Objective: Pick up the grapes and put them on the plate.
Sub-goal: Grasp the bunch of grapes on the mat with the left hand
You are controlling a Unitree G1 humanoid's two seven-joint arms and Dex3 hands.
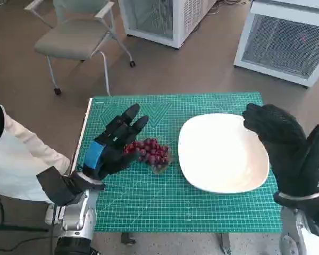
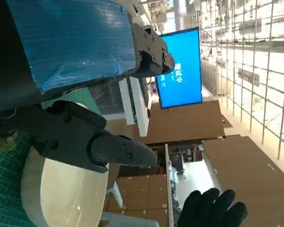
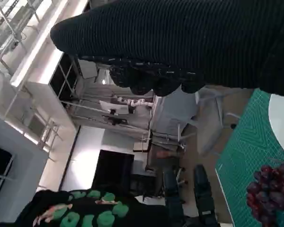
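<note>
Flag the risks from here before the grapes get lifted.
The left robot hand sits beside the grapes with fingers spread, so a loose grasp could shed or squash fruit. The bunch lies close to the plate rim, so the carry might nudge it. The right robot hand overhangs the plate's right edge and could crowd placement.

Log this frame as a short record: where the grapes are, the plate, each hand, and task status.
grapes: red bunch on the green mat, just left of the plate, not on it
plate: white, nothing on it, right half of the mat
left hand: beside the grapes on their left, fingers spread; contact cannot be told
right hand: open, raised over the plate's right edge, holding nothing
surroundings: chair on the floor beyond the table
task status: grapes not yet lifted
</note>
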